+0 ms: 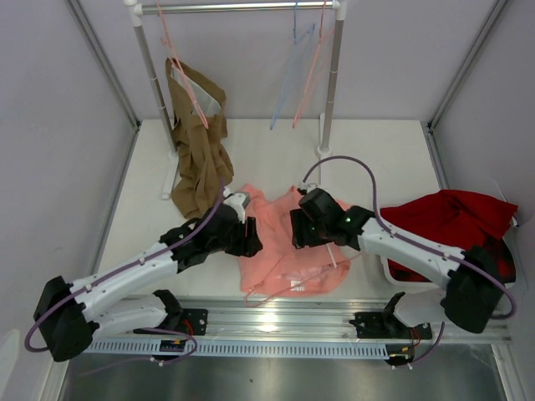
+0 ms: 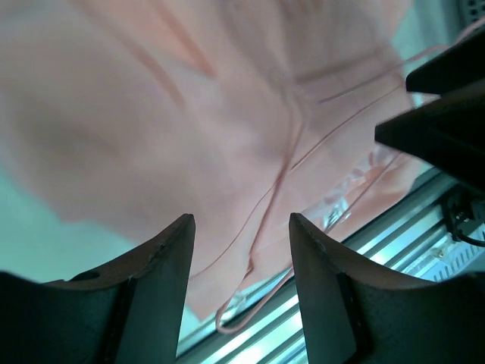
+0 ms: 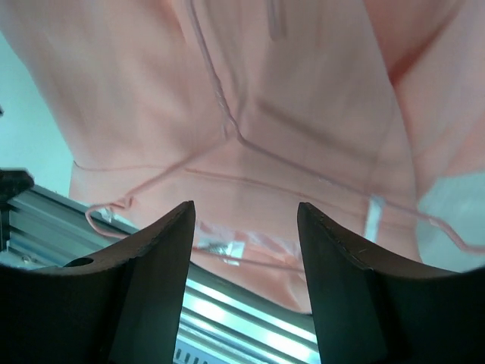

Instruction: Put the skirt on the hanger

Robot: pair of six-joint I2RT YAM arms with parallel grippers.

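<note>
Viewing from above, the skirt [image 1: 288, 255] lies spread on the table [image 1: 251, 159] between both arms. At the left wrist, the left gripper [image 2: 241, 224] hangs released, empty, above cloth with the hanger [image 2: 282, 176] wire on it. At the right wrist, the right gripper [image 3: 244, 208] is likewise released; advise pinching fabric only, clear of wire.

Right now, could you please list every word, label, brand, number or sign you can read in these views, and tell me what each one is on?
No text can be read in any of the three views.
Small white label on the skirt: too blurred and too small to read; I cannot tell whether it carries print at all.
</note>
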